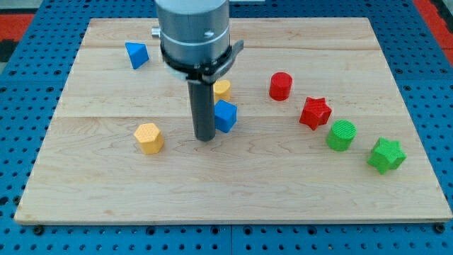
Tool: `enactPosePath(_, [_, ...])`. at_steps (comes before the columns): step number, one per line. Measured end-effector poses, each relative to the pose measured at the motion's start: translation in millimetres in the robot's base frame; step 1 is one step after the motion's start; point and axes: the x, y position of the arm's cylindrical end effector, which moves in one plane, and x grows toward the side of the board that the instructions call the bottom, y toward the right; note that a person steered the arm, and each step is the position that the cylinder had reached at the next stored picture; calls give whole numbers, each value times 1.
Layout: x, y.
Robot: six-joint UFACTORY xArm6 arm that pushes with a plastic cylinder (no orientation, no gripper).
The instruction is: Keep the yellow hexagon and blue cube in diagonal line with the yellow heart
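The yellow hexagon (148, 137) lies left of the board's middle. The blue cube (226, 115) sits near the middle, and the yellow heart (222, 88) is just above it, partly hidden behind my rod. My tip (205, 138) rests on the board right beside the blue cube's left side, about touching it, and well to the right of the yellow hexagon. The hexagon, cube and heart do not form one straight line: cube and heart are stacked nearly vertically in the view.
A blue triangular block (136, 54) is at the upper left. A red cylinder (281, 86), red star (315, 112), green cylinder (342, 134) and green star (386, 155) run diagonally down the right side. The wooden board (85, 191) lies on a blue pegboard.
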Motion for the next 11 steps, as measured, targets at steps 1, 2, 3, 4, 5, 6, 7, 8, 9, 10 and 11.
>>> enactPosePath(1, [7,-6])
enactPosePath(2, [7,12])
enactPosePath(3, [16,-32])
enactPosePath(4, [10,-85])
enactPosePath(5, [8,-51])
enactPosePath(6, [-10,29])
enactPosePath(7, [-12,41])
enactPosePath(8, [-22,29])
enactPosePath(9, [-21,74])
enactPosePath(10, [-23,89])
enactPosePath(11, [-39,81])
